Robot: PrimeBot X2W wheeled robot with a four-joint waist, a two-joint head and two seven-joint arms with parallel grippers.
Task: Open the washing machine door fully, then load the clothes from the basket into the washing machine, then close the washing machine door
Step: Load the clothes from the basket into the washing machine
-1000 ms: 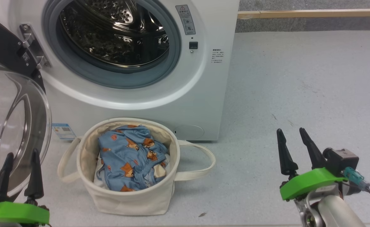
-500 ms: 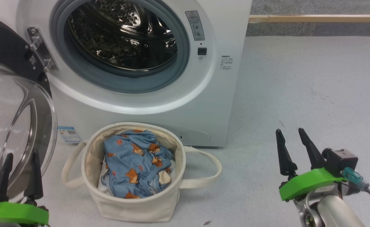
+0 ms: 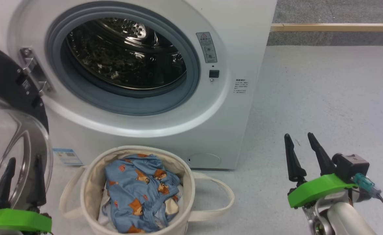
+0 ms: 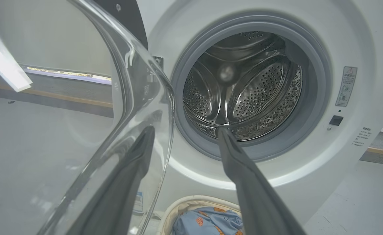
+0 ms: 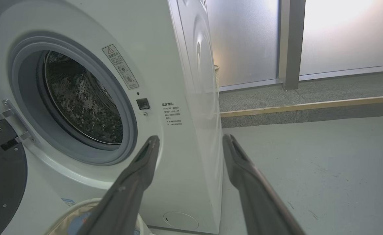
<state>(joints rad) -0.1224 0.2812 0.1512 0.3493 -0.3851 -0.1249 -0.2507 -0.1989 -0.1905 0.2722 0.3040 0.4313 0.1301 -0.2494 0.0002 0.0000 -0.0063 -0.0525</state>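
1. White front-loading washing machine (image 3: 237, 49) has its big round black-rimmed glass door (image 3: 2, 75) swung out to the left, with the perforated steel drum (image 3: 126, 55) in plain sight.
2. Round cream canvas basket (image 3: 91, 173) sits on the grey floor (image 3: 325, 91) right in front of the machine, light-blue bear-print clothes (image 3: 139, 192) piled inside.
3. Left gripper (image 3: 25, 159): fingers spread, nothing held, right by the door's glass bowl. Touching it? Can't really tell.
4. Right gripper (image 3: 298, 134): spread too, nothing in it, well right of the basket.

White washer (image 3: 237, 49), grey gasket (image 3: 193, 78), shiny perforated steel drum (image 3: 126, 65). Door (image 3: 2, 75) rim glossy black. Cream basket (image 3: 93, 179). Clothes (image 3: 139, 192) light blue, printed with orange-brown bears. Pale grey floor (image 3: 325, 98).
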